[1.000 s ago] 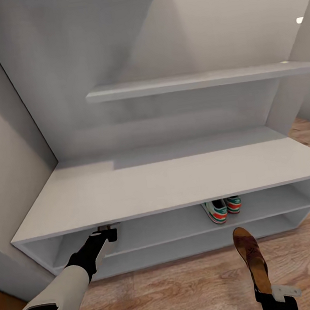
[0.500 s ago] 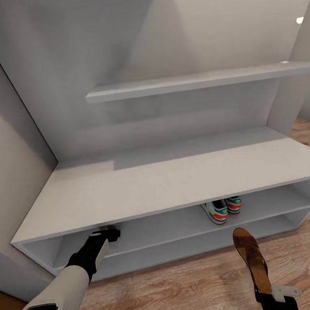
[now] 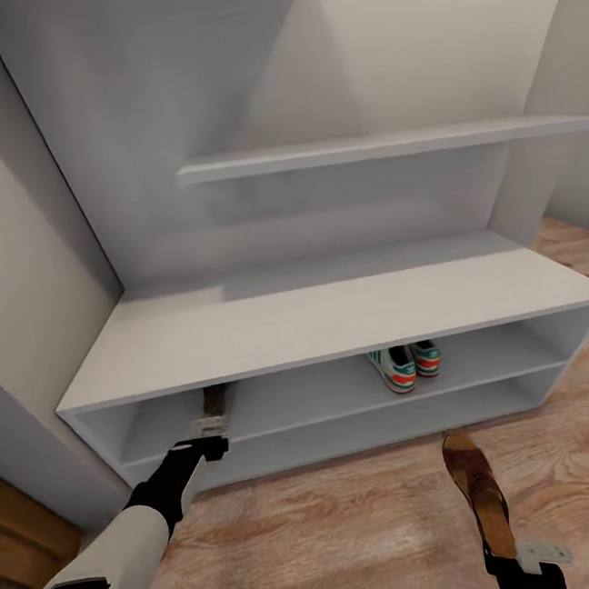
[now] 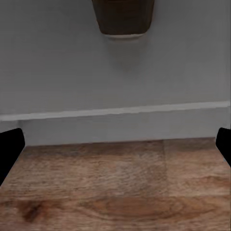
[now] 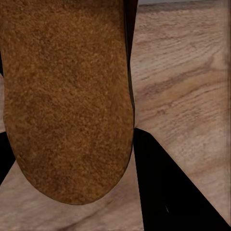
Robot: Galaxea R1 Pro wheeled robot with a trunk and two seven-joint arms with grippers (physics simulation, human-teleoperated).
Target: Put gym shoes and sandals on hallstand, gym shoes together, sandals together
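Observation:
Two gym shoes (image 3: 399,368) (image 3: 425,357) stand side by side on the upper shelf tier of the hallstand (image 3: 334,322). One sandal (image 3: 216,400) lies on the same tier further left; its heel end (image 4: 123,17) shows in the left wrist view. My left gripper (image 3: 207,426) (image 4: 115,144) is open just in front of that sandal, fingers spread wide and empty. My right gripper (image 3: 523,561) is shut on the second sandal (image 3: 474,484) (image 5: 67,96), held above the corridor floor (image 3: 357,525) in front of the rack.
A lower shelf tier (image 3: 365,428) runs beneath the shoes. A wall shelf (image 3: 378,146) hangs above the bench top. A grey wall panel (image 3: 35,425) flanks the rack's left end. Open wood floor (image 3: 584,426) lies to the right.
The camera has drawn back, so the whole rack sits higher and further off. My left gripper is now clear of the shelf edge, with the sandal lying on the shelf. The right arm keeps its sandal.

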